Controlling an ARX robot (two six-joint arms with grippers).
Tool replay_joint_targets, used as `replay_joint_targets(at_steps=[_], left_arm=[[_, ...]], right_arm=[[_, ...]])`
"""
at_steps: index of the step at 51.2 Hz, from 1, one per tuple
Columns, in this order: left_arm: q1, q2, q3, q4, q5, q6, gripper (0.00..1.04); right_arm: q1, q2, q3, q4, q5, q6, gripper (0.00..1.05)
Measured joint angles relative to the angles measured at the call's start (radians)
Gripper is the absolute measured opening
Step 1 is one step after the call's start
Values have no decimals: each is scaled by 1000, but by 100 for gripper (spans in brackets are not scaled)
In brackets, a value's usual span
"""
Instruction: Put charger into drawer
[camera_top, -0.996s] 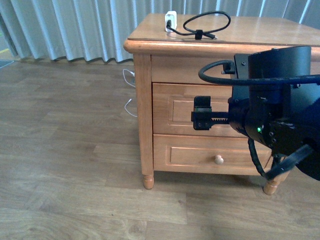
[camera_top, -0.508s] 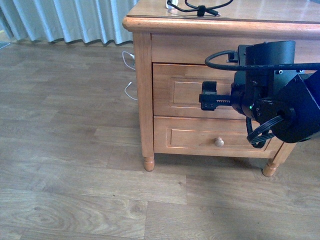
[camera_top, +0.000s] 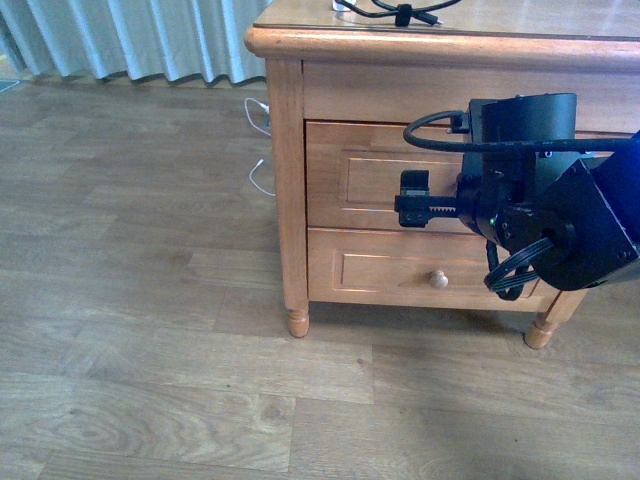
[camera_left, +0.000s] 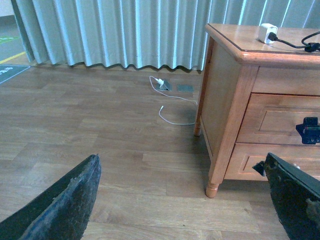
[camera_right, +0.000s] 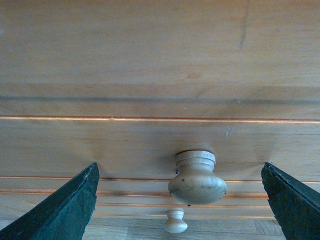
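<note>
The charger (camera_left: 267, 33), a small white plug block with a looped black cable (camera_top: 401, 14), lies on top of the nightstand (camera_top: 283, 150). Its two drawers are shut. My right gripper (camera_top: 412, 198) is open, level with the upper drawer (camera_top: 355, 180) and close to its front. In the right wrist view the drawer's pale round knob (camera_right: 196, 180) sits between the spread fingers (camera_right: 65, 210), untouched by either. My left gripper (camera_left: 182, 205) hangs open over the floor, left of the nightstand, with nothing in it.
The lower drawer has its own pale knob (camera_top: 438, 280). A thin white cord (camera_left: 172, 107) trails across the wood floor (camera_top: 150, 300) beside the nightstand's turned leg (camera_top: 296, 322). Pale curtains (camera_left: 125, 30) hang behind.
The front view has tilted down, so the nightstand top and charger now sit at the frame's upper edge. My right gripper stays open before the upper drawer, hardly moved in the last half second.
</note>
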Motion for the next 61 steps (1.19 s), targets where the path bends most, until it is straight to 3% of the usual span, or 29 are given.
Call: replay_joint_targets(at_steps=[2, 12, 25, 41, 61], left_arm=[[0, 0, 0, 0, 0, 0, 99], [0, 0, 0, 0, 0, 0, 99], [0, 0, 0, 0, 0, 0, 99], [0, 0, 0, 0, 0, 0, 99], [0, 0, 0, 0, 0, 0, 99]], right_arm=[[0, 0, 0, 2, 5, 1, 96], [-2, 2, 0, 9, 11, -2, 68], [-7, 5, -3, 13, 16, -6, 25], [-16, -32, -89, 54, -8, 5, 23], [14, -269, -407, -15, -46, 121, 23]])
